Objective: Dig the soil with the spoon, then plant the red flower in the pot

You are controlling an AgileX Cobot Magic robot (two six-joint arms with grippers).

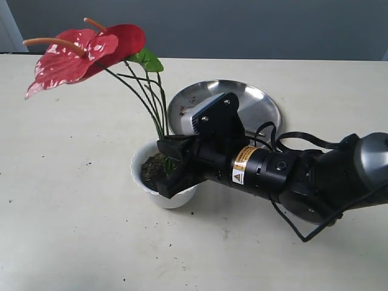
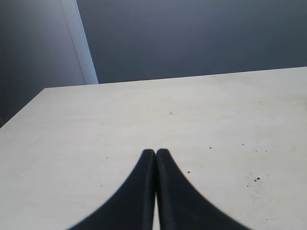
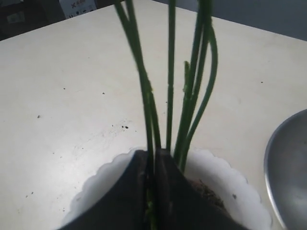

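The red flower (image 1: 85, 51) stands in the white pot (image 1: 177, 197), its blooms leaning to the left high above the table. Its thin green stems (image 3: 170, 86) run down into the dark soil (image 1: 151, 167). My right gripper (image 1: 173, 163) reaches into the pot from the right and is shut on the stems (image 1: 159, 118) just above the soil. In the right wrist view the pot's scalloped rim (image 3: 230, 165) curves around the black fingers (image 3: 132, 191). My left gripper (image 2: 155, 152) is shut and empty over bare table. The spoon is in the steel plate, partly hidden behind my right gripper.
A round steel plate (image 1: 257, 106) lies behind the right arm, close to the pot; its edge (image 3: 288, 172) shows in the right wrist view. Soil crumbs (image 1: 191, 212) are scattered on the pale table around the pot.
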